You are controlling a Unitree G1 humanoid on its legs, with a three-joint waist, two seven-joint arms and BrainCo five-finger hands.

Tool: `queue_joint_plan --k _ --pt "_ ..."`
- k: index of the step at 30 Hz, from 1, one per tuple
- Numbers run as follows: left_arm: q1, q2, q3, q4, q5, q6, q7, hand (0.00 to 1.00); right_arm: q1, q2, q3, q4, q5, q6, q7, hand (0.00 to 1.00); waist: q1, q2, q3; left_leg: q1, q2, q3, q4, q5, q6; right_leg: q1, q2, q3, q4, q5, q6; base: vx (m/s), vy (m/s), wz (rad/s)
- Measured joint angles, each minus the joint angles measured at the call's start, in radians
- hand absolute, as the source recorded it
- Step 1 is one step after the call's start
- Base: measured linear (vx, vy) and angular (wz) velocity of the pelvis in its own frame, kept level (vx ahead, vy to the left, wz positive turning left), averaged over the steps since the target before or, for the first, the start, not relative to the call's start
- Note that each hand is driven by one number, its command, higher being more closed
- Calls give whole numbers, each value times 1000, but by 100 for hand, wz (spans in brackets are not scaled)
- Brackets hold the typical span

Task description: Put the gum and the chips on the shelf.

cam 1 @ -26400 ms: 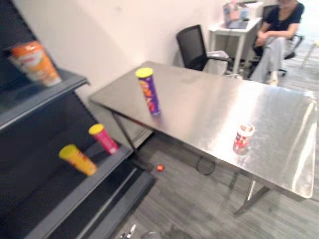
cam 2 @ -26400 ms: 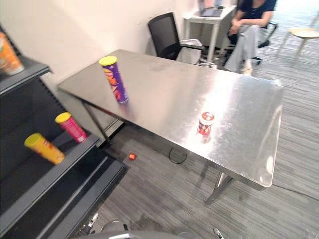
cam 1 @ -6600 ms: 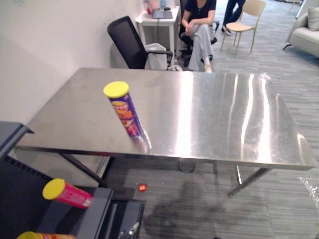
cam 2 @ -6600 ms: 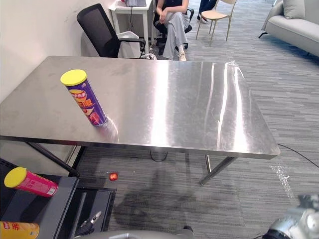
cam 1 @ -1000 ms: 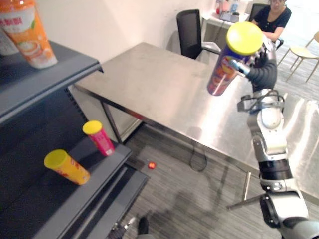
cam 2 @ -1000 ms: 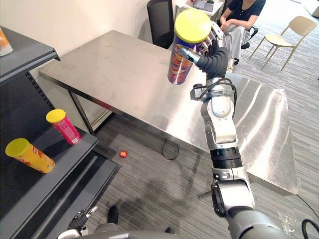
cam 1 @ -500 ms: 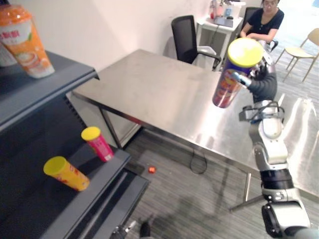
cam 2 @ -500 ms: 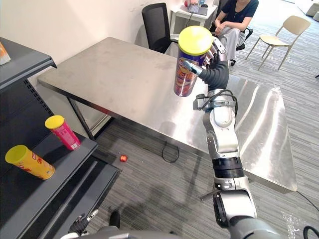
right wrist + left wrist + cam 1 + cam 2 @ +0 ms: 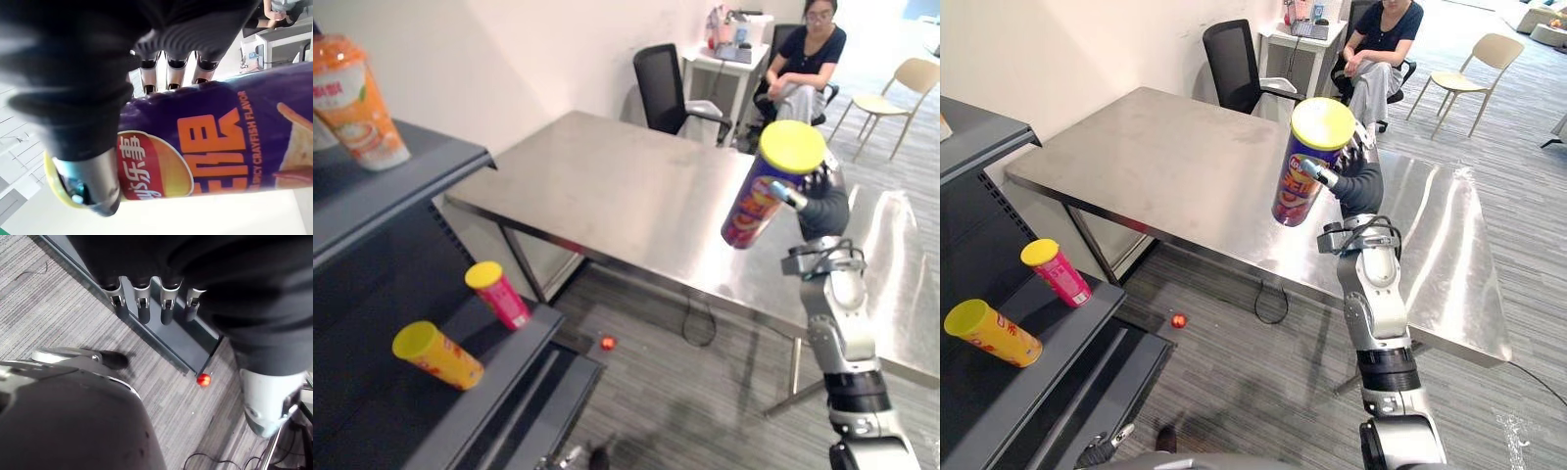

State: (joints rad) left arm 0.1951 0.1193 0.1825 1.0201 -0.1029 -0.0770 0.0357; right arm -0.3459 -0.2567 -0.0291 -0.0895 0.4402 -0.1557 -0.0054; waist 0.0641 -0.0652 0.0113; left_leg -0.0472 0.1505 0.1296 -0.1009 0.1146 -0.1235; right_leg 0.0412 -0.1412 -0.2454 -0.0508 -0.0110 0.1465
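the robot's right hand (image 9: 1359,174) is raised over the near edge of the long brushed-steel table (image 9: 607,186) and grips a tall purple chips can with a yellow lid (image 9: 759,196). its fingers are curled round one side of the tube and the thumb presses the other, as the right wrist view shows from close up. the can is clear of the table and tilted, with the lid up and toward the camera and the base pointing down toward the shelf side.

the left hand (image 9: 143,301) hangs low over the grey striped floor with its fingers relaxed and straight, holding nothing. a small red ball (image 9: 204,380) lies on the floor near the foot of the dark grey metal shelf unit (image 9: 460,157).

on the lower shelf stand a leaning yellow can (image 9: 435,354) and, just beside it, a pink can with a yellow lid (image 9: 497,294). an orange and white cup (image 9: 357,103) sits on the upper shelf. beyond the table are a black office chair (image 9: 666,83) and a seated person (image 9: 803,64).
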Motion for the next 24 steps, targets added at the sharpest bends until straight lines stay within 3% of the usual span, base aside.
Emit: queue_joint_plan --k 11,24 --pt "1 1 0 5 4 0 0 0 63 31 -29 96 -32 4 -53 100 -5 7 2 0 -13 2 2 -10 4 0 -6 1 -1 0 1 0 0 0" --pt "-3 -17 -10 5 8 0 1 0 19 61 -143 233 -49 -12 -145 100 8 57 32 -2 -23 17 3 -20 8 -7 -17 9 -3 2 5 4 -2 -2"
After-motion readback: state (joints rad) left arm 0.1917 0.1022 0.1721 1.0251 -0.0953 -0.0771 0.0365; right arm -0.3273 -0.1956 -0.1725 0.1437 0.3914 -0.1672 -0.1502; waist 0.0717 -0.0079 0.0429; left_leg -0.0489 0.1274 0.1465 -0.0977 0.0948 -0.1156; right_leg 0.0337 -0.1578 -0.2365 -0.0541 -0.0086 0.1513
